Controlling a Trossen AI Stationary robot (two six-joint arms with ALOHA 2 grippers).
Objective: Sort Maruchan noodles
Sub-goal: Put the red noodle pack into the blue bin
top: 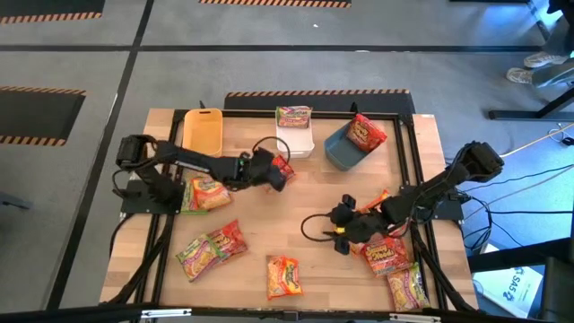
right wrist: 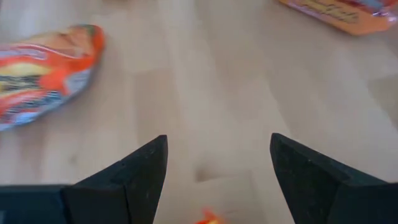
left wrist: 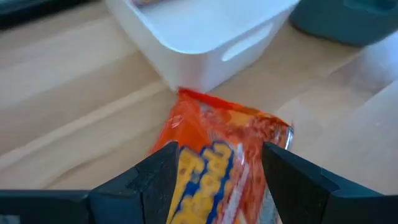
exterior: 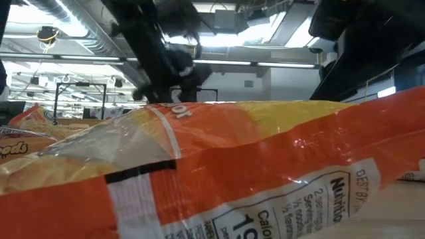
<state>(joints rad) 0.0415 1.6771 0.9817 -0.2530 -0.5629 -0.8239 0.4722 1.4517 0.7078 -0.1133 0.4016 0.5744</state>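
Note:
Several Maruchan noodle packets lie about the table. My left gripper (top: 272, 170) is mid-table, just in front of the white bin (top: 294, 136), shut on a red-orange packet (left wrist: 217, 155). The white bin holds a green-pink packet (top: 294, 115). The dark grey bin (top: 343, 151) holds a red packet (top: 366, 133). The yellow bin (top: 204, 130) shows no packet. My right gripper (top: 343, 224) is open over bare wood (right wrist: 211, 112) to the right of centre, with orange packets (top: 386, 254) behind it toward the right edge. My left gripper pinches the red-orange packet between its two fingers (left wrist: 158, 177), one on each long side, near the end closest to the gripper (left wrist: 214, 186). The fingers slant about halfway down, pointing toward the table's right. The packet's far end (left wrist: 205, 102) reaches the white bin's corner; whether it clears the table I cannot tell.
More packets lie at the left edge (top: 206, 193), near left (top: 211, 247), near middle (top: 282, 276) and near right corner (top: 408, 287). One orange packet (exterior: 265, 166) fills the low view. The three bins stand in a row along the far edge. Bare wood lies mid-table (top: 296, 211).

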